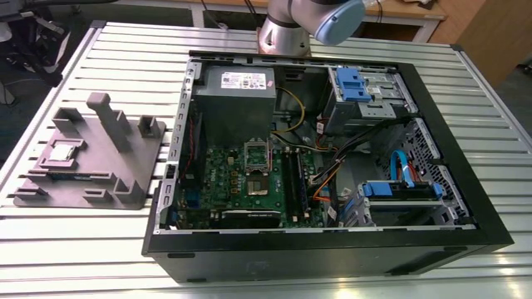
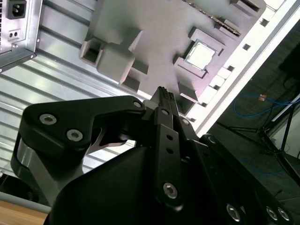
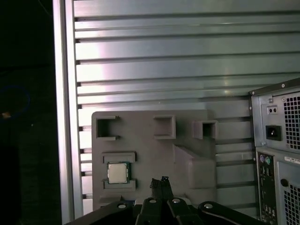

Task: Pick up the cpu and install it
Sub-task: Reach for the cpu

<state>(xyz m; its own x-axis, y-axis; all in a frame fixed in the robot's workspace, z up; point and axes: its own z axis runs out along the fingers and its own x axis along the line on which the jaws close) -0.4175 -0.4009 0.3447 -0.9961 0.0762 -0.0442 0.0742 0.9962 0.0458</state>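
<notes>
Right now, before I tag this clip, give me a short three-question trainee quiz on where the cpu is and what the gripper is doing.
1. True or false: the cpu already sits in the motherboard socket.
2. Multiple choice: the gripper is A) shut on the cpu, B) shut on nothing, close to the grey fixture, C) shut on the memory stick.
3. Short answer: in the exterior view, on which side of the computer case does the grey fixture lie?

Key
1. False: the cpu lies in a recess of the grey fixture.
2. B.
3. The exterior view's left.
</notes>
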